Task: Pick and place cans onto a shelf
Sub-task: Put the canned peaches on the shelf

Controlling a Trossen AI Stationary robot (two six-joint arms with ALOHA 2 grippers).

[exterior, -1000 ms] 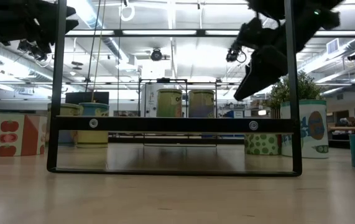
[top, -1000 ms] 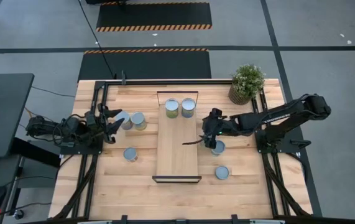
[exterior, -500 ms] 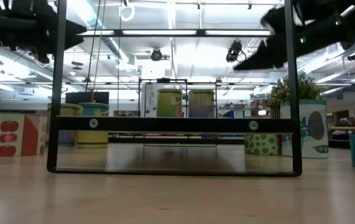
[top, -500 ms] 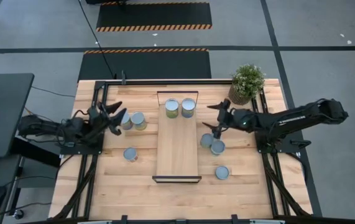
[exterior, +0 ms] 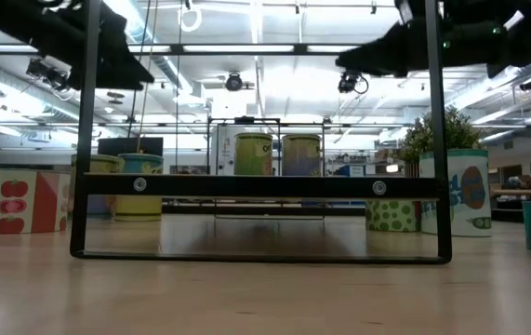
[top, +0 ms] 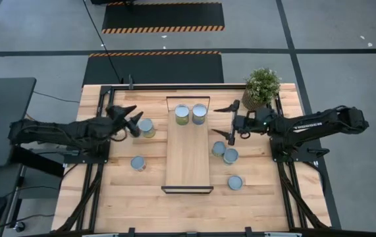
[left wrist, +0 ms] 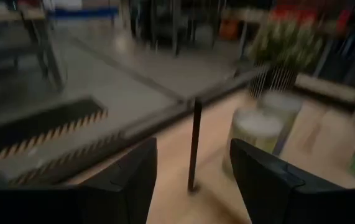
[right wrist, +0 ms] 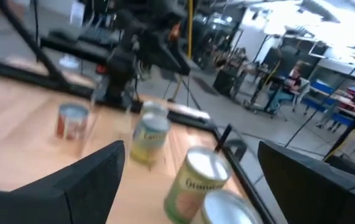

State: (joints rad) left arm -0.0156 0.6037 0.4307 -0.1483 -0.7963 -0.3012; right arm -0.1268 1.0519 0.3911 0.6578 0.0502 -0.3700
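Left gripper is hovering over the left part of the desk, jaws part open and holding nothing. One can is standing just beside the jaw tips on the shelf side; a second one seems to be sitting under the jaws, mostly hidden by them. Another can is standing nearer the front, apart from this gripper.

Right gripper is hovering just right of the shelf, jaws wide open and empty — both fingers pointing toward the shelf, one on the back side, the other on the front. Two cans are sitting touching each other just in front of its nearer finger, outside the jaws. A lone can is standing further toward the front.

Two cans are already standing side by side at the far end of the shelf; in the low view they are showing as olive-green and pale cans behind the shelf's dark frame.

A plant is standing at the back right corner of the desk, close behind the right arm.
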